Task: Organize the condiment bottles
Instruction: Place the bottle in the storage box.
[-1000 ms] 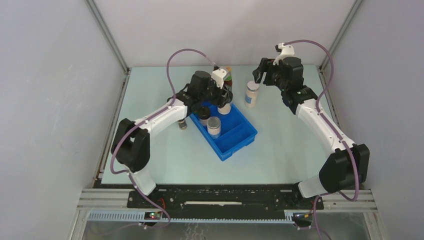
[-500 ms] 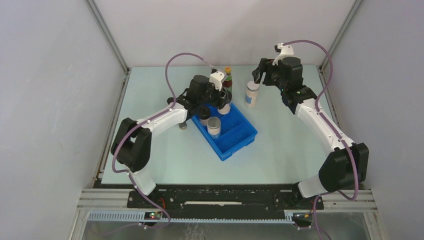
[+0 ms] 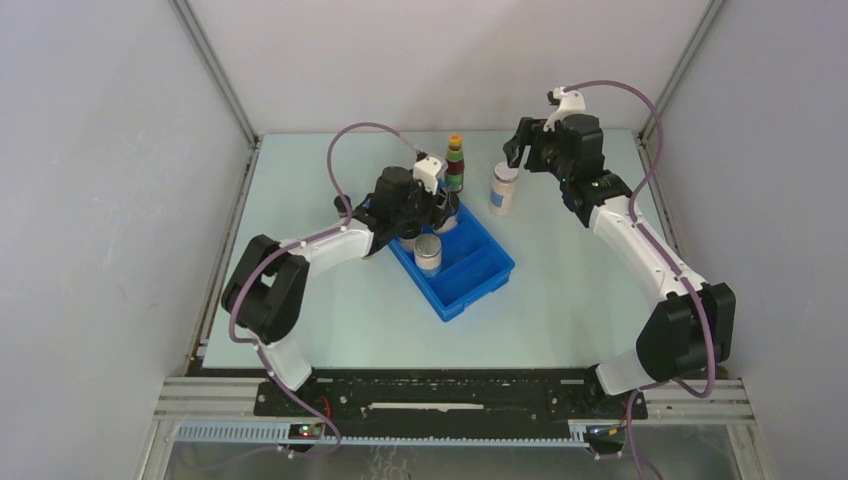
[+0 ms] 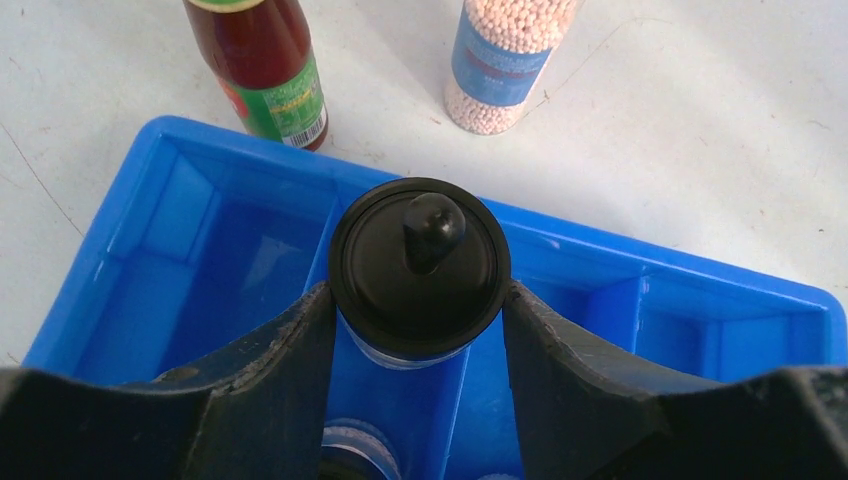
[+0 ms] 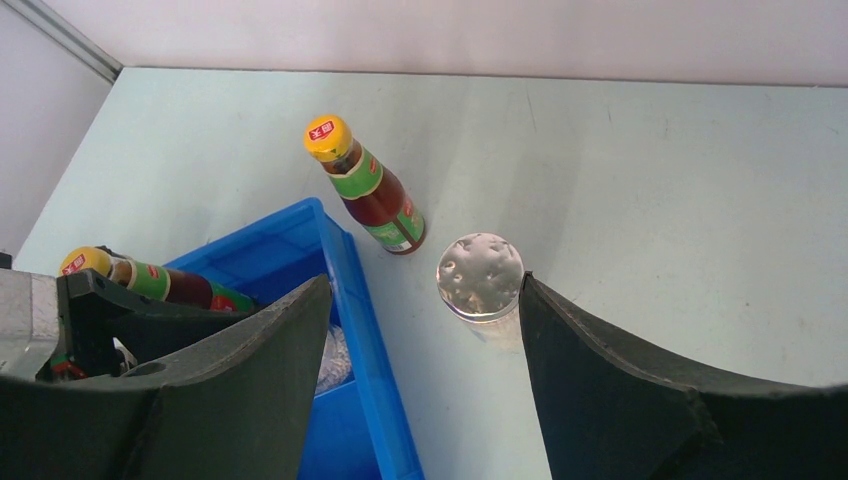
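Left wrist view is showing the left tool (image 4: 418,296) clenching a short black-lidded spice jar (image 4: 420,262) inside the blue divided plastic tray (image 4: 250,150), seemingly between the dividers. Judging by that, it is needing lowering into 1 compartment before letting go. The right tool (image 5: 422,290) is hanging released above the pale clear-topped jar (image 5: 480,277) on the desk (image 5: 650,200).

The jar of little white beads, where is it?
In the top view the bead jar stands far back on the table, just right of the red sauce bottle, behind the blue tray.
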You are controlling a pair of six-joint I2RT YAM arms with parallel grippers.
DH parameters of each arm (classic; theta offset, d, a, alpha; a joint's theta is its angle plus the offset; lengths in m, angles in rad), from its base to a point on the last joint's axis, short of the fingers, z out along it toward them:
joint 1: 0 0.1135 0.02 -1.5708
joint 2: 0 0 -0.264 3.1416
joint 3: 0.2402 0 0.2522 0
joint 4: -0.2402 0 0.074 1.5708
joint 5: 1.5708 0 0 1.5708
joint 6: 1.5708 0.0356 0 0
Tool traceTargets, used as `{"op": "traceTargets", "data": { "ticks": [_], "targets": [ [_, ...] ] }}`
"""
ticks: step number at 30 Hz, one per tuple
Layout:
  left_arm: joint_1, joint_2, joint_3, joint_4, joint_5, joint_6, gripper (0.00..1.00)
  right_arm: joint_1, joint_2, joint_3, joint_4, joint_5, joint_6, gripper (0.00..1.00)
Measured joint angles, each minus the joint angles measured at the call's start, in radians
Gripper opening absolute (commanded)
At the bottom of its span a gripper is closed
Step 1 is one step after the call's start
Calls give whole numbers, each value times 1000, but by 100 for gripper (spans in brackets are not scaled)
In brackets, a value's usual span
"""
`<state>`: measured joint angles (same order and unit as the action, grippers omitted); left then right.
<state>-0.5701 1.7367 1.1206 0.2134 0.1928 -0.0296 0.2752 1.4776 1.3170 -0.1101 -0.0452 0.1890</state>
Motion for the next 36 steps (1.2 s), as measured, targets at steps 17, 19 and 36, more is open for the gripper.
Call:
{"op": "traceTargets", "data": {
  "ticks": [17,19,36],
  "targets": [
    [4,-7,-84,150,0,-16,12,16,0,0,-2,11,-4,77],
    [4,-17,-97,157,-1,-17,18,18,0,0,-3,12,-3,78],
    [4,-45,-120,143,-18,-27,78,35,0,0,-6,19,-3,78]
  ]
}}
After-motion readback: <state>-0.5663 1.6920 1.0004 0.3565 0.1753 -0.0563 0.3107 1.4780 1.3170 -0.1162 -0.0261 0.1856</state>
